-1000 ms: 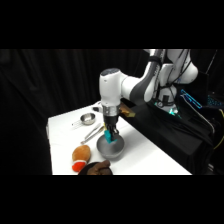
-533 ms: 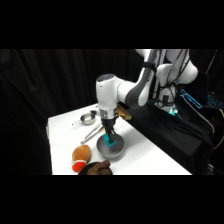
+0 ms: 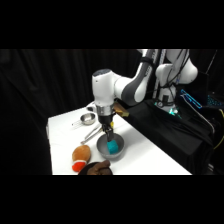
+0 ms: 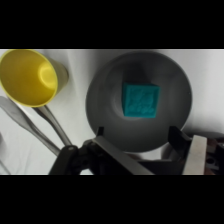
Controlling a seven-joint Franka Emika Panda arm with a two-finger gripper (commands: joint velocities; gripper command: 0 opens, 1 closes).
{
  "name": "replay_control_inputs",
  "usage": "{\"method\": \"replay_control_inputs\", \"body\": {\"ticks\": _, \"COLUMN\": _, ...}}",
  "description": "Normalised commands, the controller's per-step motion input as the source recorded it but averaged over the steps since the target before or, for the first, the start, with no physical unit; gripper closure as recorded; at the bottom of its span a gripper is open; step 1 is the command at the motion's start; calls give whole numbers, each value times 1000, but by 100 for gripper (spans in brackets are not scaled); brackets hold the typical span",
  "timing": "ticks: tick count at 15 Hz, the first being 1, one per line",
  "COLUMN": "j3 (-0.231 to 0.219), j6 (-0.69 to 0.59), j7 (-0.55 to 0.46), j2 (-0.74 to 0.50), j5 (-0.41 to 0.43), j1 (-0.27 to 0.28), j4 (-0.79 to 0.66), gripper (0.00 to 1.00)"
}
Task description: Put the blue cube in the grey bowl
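— Where does the side view stand?
— Beside the table (image 3: 145, 150), looking across and down.
— The wrist view?
— Close above, looking straight down; both show the grey bowl (image 4: 105, 107).

In the side view, the gripper (image 3: 108, 131) hides the upper left part of the grey bowl (image 3: 103, 148). A dark brown thing (image 3: 96, 168) at the lower middle is cut off by the frame's bottom and too blurred to identify. In the wrist view, the yellow cup (image 4: 27, 76) runs past the top edge, and the metal tongs (image 4: 35, 125) leave at the left edge.
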Motion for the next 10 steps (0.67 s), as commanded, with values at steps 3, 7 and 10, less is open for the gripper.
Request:
{"method": "replay_control_inputs", "body": {"ticks": 3, "j3": 47, "j6": -554, "j7": -292, "j2": -383, "j5": 143, "j1": -46, "j4": 110, "gripper": 0}}
{"method": "replay_control_inputs", "body": {"ticks": 7, "j3": 32, "j6": -617, "j7": -253, "j2": -271, "j5": 114, "j1": -38, "j4": 260, "gripper": 0}}
{"method": "replay_control_inputs", "body": {"ticks": 10, "j3": 18, "j6": -550, "j7": -204, "j2": -106, "j5": 99, "j1": -37, "j4": 384, "gripper": 0}}
